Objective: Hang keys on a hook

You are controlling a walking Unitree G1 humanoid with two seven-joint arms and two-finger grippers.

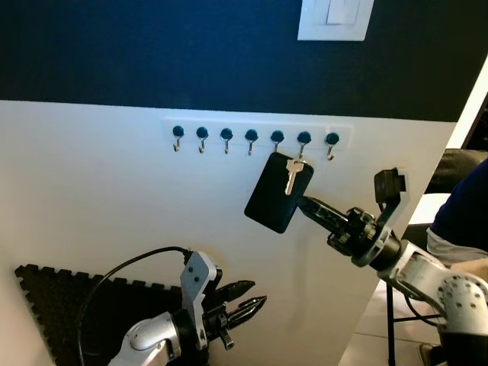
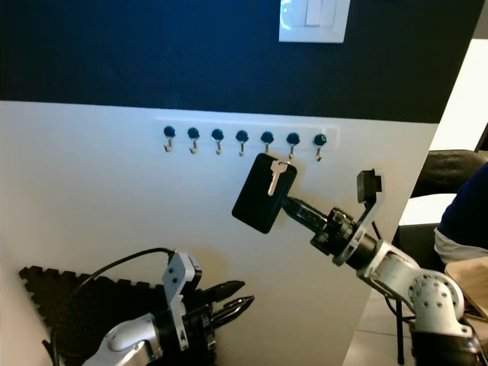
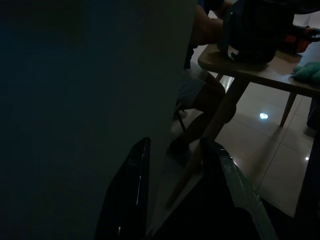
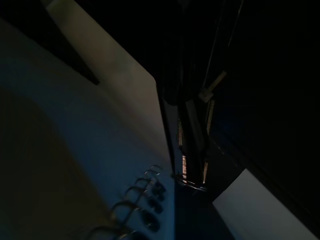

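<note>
A white rack point(image 1: 258, 137) on the wall carries several small hooks with dark blue knobs. A silver key point(image 1: 292, 175) lies against a black rectangular fob point(image 1: 278, 192) just under the second hook from the right point(image 1: 303, 147). I cannot tell whether its ring is over that hook. My right gripper point(image 1: 304, 203) reaches in from the right and is shut on the fob's lower right edge. In the right wrist view the ring point(image 4: 188, 179) glints beside the hooks point(image 4: 142, 202). My left gripper point(image 1: 254, 300) hangs low by the wall, open and holding nothing.
A white light switch point(image 1: 335, 19) sits on the dark upper wall. A black foam mat point(image 1: 61, 301) lies at lower left. The wall's corner edge is at right, with a seated person point(image 1: 463, 217) beyond. A wooden table point(image 3: 260, 70) stands nearby.
</note>
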